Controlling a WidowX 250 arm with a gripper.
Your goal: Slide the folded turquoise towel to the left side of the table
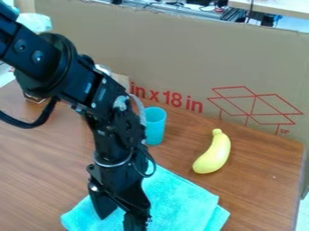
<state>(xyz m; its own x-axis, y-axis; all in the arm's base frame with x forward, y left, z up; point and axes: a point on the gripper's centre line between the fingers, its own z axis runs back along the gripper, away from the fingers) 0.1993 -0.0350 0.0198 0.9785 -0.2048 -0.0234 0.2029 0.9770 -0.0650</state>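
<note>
My black gripper (120,220) hangs from the upper left over a folded turquoise cloth (178,200), near the front of the table. Its two fingers stand apart, open, and cloth shows between them. Whether the fingertips touch the cloth cannot be told. Part of the cloth is hidden under the arm. Behind the cloth and just right of the arm, a teal cup (155,126) stands upright. A yellow banana (213,152) lies on the table to the right of the cup, apart from the cloth.
The brown wooden table (265,180) ends at a right edge. A tall cardboard panel (181,54) with red markings rises along its back. Partly behind the arm at the left, a small dark-edged object (34,98) sits near the back.
</note>
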